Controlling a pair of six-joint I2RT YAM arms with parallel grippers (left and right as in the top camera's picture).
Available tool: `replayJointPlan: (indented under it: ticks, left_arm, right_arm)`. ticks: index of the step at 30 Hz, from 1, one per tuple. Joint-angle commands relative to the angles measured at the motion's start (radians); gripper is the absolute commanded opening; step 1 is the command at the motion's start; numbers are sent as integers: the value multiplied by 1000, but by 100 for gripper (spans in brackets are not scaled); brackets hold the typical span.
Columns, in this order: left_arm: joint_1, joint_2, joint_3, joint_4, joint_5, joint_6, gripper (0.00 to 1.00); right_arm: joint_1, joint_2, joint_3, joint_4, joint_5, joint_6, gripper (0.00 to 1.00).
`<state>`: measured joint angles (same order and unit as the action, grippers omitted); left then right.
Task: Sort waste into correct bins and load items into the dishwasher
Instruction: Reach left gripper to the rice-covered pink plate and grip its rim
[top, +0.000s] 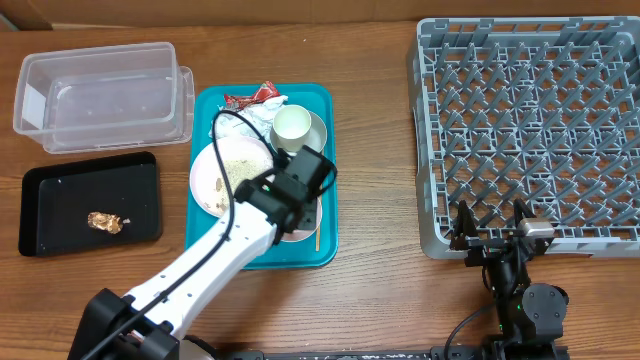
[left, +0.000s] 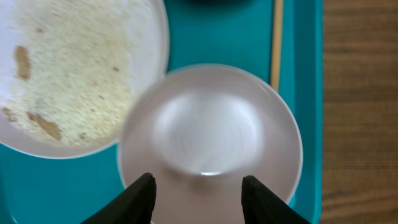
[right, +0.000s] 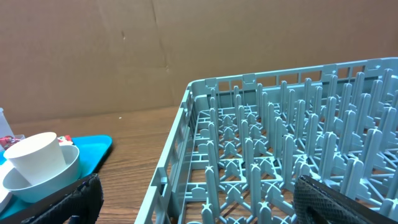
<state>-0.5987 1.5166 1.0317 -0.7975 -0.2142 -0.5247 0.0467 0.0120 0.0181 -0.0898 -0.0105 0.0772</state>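
Hanging over the blue tray (left: 217, 37), the left end effector (left: 198, 186) has its two fingers apart. A pale bowl (left: 211, 137) sits right under it and looks blurry in the left wrist view. I cannot tell if the fingers touch the bowl. A dirty plate (left: 68, 74) lies just beside the bowl, and a thin wooden stick (left: 277, 43) lies along the tray's other edge. At the far end of the tray, a white cup (top: 292, 125) stands in a second bowl (right: 62, 174), next to a red wrapper (top: 250, 98). A clear bin (top: 100, 100) and a black tray (top: 60, 215) with a brown scrap (top: 105, 222) sit on the counter (top: 375, 150) by the blue tray. The right end effector (top: 492, 225) is at the edge of the grey dish rack (top: 530, 130), fingers apart, holding nothing.
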Motion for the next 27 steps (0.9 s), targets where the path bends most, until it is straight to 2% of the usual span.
replayJointPlan:
  ticks: [1,4,7,11,15,27]
  left_arm:
    - [97,0,96,0,-44,-47,48]
    - [162,0,127,37,29,-105,50]
    - [199,0,129,120,101,-104,51]
    - [195,7,129,182,74,-47,53]
    - [191,46,129,169,4,-48,52]
    - [196,224,129,192,-6,-47,52]
  right_arm:
    - [-2,-9,-10,6,9,-6,100]
    - [-2,-9,-10,5,9,-6,100]
    - [-2,-9,-10,5,9,-6,100]
    - [-2,-9,-10,6,9,-6,100]
    - [-2,-9,-10,5,9,-6,100]
    - [-2,-9,-10,5,9,-6,100]
